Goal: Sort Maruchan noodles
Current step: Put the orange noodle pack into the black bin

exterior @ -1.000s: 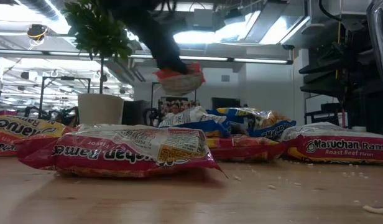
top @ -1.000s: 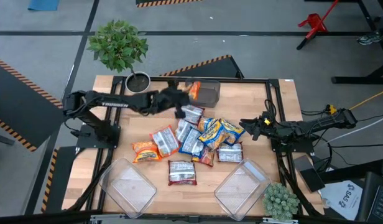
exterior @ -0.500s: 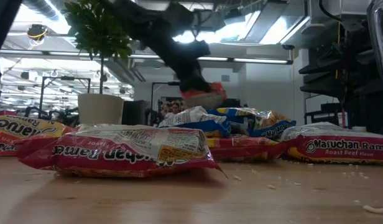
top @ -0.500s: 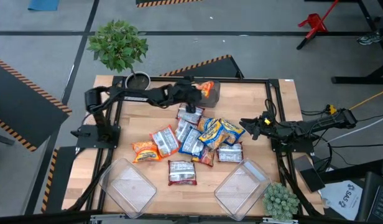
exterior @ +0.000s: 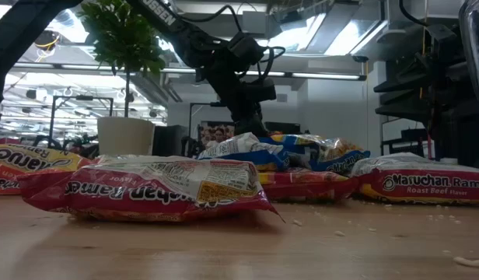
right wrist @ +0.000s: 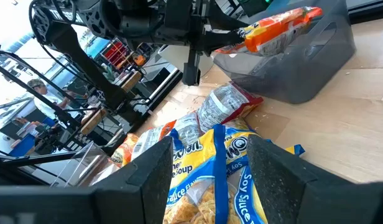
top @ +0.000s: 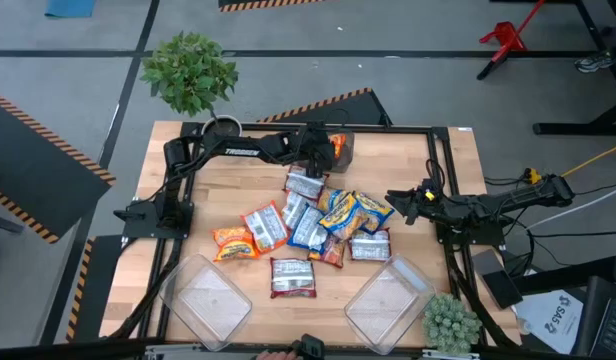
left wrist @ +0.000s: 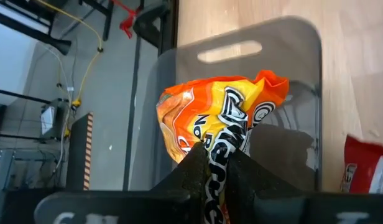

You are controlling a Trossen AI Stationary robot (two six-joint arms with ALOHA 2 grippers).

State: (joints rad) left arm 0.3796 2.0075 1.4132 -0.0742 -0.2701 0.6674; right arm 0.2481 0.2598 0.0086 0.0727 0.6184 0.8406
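Note:
My left gripper [top: 321,147] reaches over the dark clear bin [top: 338,155] at the table's far edge and is shut on an orange noodle packet [left wrist: 219,118]. The packet also shows in the right wrist view [right wrist: 272,28]. A pile of blue-and-yellow, silver-and-red and orange packets [top: 313,225] lies flat on the table's middle. My right gripper [top: 403,205] is open and empty at the pile's right side, pointing at it. My left gripper pinches the orange packet by its near end [left wrist: 211,163] between its two fingers. The fingers come from the table's left, slanting down. The packet sticks out beyond the fingertips over the bin's opening [right wrist: 285,50], about at rim height, clear of the table.
Two clear bins [top: 206,295] [top: 388,298] stand at the near edge. A potted plant [top: 191,75] stands at the far left corner and a small plant [top: 450,322] at the near right. Bare wood lies left of the pile.
My left gripper has carried the orange packet toward the table's right and far edge and down. It has gone from left of the far bin to over its opening, and it has stayed shut on the packet.

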